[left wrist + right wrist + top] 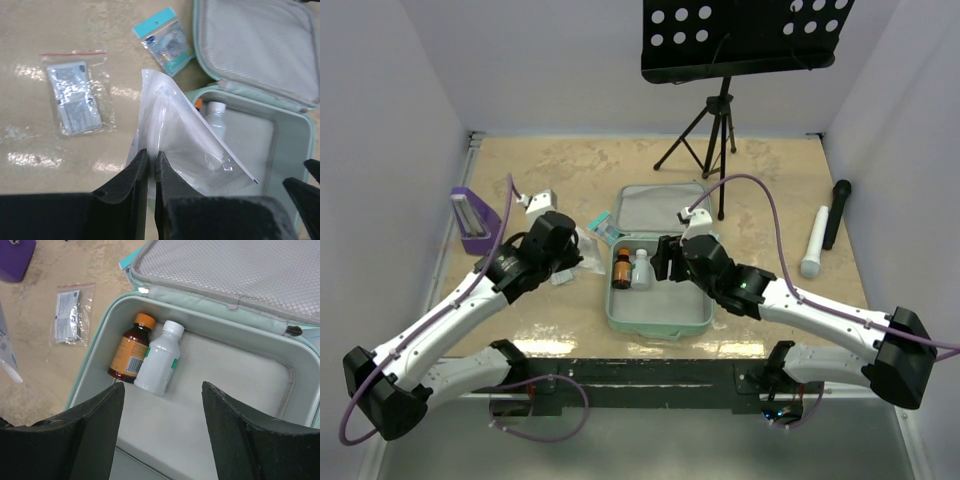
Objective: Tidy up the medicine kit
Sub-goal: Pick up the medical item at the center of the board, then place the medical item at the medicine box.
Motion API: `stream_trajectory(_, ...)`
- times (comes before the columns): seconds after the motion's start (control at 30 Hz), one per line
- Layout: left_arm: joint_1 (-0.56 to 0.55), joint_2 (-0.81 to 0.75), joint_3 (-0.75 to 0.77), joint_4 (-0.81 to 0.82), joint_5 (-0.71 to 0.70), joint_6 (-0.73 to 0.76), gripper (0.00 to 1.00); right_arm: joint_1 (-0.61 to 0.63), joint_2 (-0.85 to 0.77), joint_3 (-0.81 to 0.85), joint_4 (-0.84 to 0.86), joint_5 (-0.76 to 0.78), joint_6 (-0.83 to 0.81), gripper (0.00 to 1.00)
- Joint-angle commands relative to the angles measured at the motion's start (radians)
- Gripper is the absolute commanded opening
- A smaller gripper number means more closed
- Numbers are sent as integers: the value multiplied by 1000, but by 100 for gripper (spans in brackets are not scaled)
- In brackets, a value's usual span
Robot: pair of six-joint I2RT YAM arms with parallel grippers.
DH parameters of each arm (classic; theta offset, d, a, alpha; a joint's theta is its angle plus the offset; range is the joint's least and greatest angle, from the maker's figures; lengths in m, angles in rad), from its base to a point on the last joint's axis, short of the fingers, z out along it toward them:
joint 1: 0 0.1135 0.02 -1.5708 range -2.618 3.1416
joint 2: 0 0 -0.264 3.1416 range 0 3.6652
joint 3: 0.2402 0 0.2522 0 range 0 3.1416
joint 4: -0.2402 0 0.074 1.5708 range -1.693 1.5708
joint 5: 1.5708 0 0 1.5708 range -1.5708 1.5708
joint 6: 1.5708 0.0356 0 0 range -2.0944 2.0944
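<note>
The medicine kit (658, 322), a mint-green case, lies open in the middle of the table with its mesh-lined lid (660, 207) folded back. A brown bottle (129, 354) with an orange cap and a white bottle (158, 360) lie side by side in its back left corner. My left gripper (151, 156) is shut on the edge of a clear plastic pouch (190, 150), held up just left of the kit (306, 150). My right gripper (162, 387) hovers open over the kit's bare floor (225, 390), empty.
A small zip bag with a red strip (75, 95) and a blue-carded packet (165, 40) lie on the table left of the kit. A purple stand (472, 218) is at the far left. A white microphone (815, 242), a black microphone (837, 212) and a music-stand tripod (715, 130) stand at the right and back.
</note>
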Motion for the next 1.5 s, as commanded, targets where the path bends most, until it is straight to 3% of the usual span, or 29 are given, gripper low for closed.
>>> stream_trajectory(0.0,-10,68,69,107,104,53,13,-1,-57,57,-9,37,7,67)
stream_trajectory(0.37,-222,416,316,202,82,42,16,-1,-144,49,-71,130,66,69)
stream_trajectory(0.87,-266,682,350,320,164,-67,17,-1,-315,-2,-115,169,140,69)
stream_trajectory(1.17,-278,849,465,321,222,-59,21,-1,-341,-9,-138,173,143,69)
stream_trajectory(1.47,-278,914,529,295,245,-53,47,-1,-361,-17,-137,167,142,69)
